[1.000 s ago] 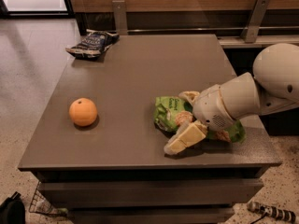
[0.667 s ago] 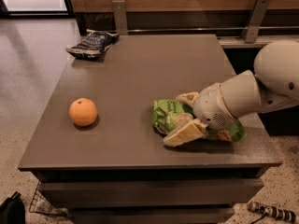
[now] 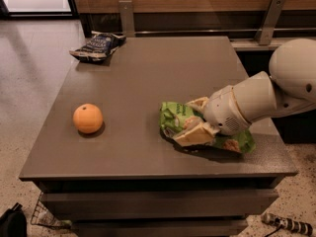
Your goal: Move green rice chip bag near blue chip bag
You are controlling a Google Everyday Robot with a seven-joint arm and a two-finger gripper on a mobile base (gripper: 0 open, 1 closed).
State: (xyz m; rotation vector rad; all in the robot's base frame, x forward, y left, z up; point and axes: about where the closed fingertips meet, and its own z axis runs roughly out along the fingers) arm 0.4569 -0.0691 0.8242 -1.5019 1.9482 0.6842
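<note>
green rice chip bag [image 3: 173, 117] at right front of the worktop [image 3: 148, 78], crumpled between the fingers of the gripper [image 3: 185, 121], which is closed onto it. versus a second ago: bag nudged slightly left, lower finger raised. judged: grasp made, carry starting. blue chip bag [image 3: 96, 46] back-left, well apart; orange [image 3: 88, 118] front-left.

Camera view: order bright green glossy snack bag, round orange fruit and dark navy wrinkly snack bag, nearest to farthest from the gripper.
1. Bright green glossy snack bag: in the gripper, right side.
2. Round orange fruit: left, near front.
3. Dark navy wrinkly snack bag: far-left corner.
</note>
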